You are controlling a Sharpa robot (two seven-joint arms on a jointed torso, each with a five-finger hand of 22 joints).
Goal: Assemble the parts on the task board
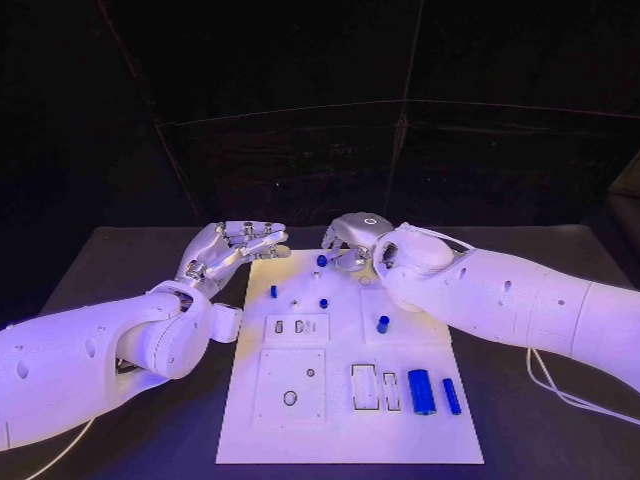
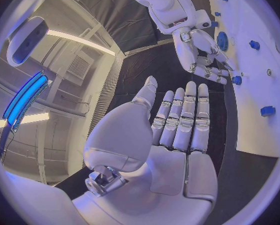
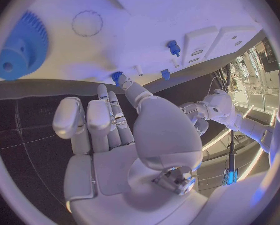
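Black table [image 1: 118, 260]: task board [image 1: 349, 420] between robot hands; left robot hand [image 1: 241, 245] spread empty, right robot hand [image 1: 352, 240] opening beside blue part [image 3: 117, 76].

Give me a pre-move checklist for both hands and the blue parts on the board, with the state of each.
1. Left hand free of parts: ok, fingers straight, nothing held.
2. Right hand at the task board far edge: ok.
3. Right hand gripping the small blue part at its fingertips: no.
4. Blue gear lying on the board: ok.
5. Two long blue parts lying on the board's near right: ok.
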